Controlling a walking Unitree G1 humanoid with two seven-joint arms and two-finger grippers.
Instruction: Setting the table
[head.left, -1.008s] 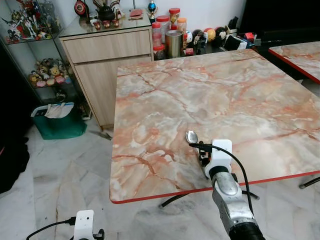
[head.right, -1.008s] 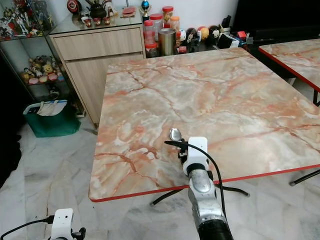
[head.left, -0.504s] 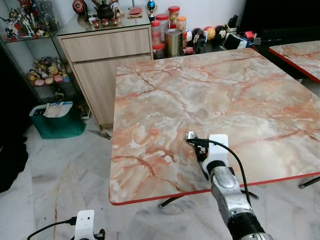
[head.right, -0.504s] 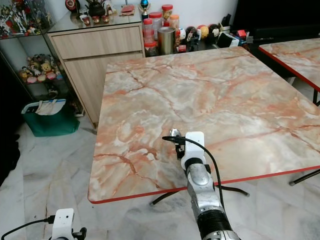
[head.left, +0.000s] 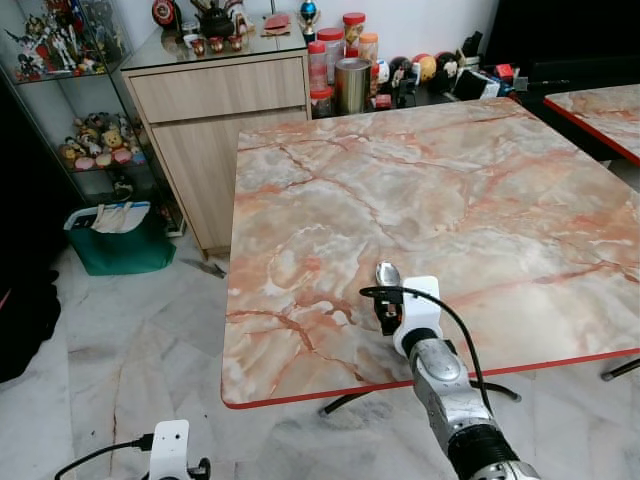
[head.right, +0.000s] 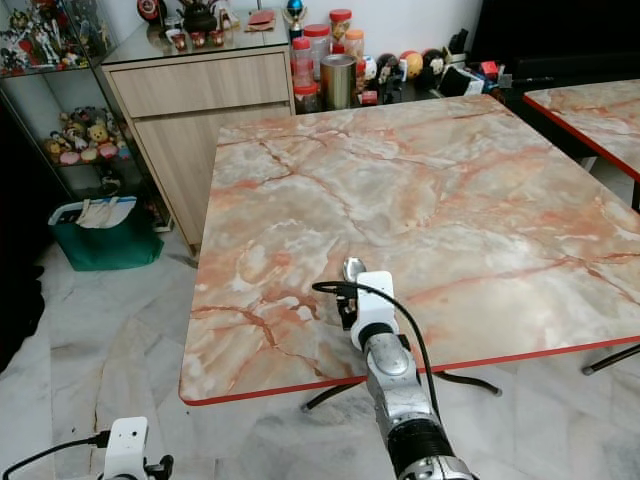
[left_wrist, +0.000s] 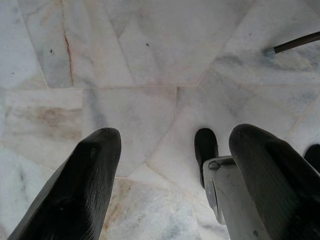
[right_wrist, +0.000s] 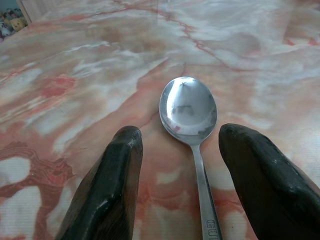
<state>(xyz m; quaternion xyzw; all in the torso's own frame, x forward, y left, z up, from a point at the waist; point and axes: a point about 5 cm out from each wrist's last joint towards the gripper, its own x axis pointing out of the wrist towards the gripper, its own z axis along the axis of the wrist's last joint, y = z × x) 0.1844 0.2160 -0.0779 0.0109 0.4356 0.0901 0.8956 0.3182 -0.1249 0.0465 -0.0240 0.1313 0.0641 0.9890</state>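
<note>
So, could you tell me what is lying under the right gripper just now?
A metal spoon lies on the marble table between the right gripper's open fingers. Its bowl shows; the handle's end is out of sight.

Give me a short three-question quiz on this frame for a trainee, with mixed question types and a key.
1. True or false: the right tool is shut on the spoon.
2. Multiple choice: the spoon lies on (A) the wooden cabinet, (B) the marble table, (C) the floor.
3. Fill in: the left tool hangs idle, with the pale tiled ____ in front of it.

Key:
1. False. Its fingers stand apart on either side of the handle, which lies flat on the table.
2. B, near the red-trimmed front edge.
3. floor.
</note>
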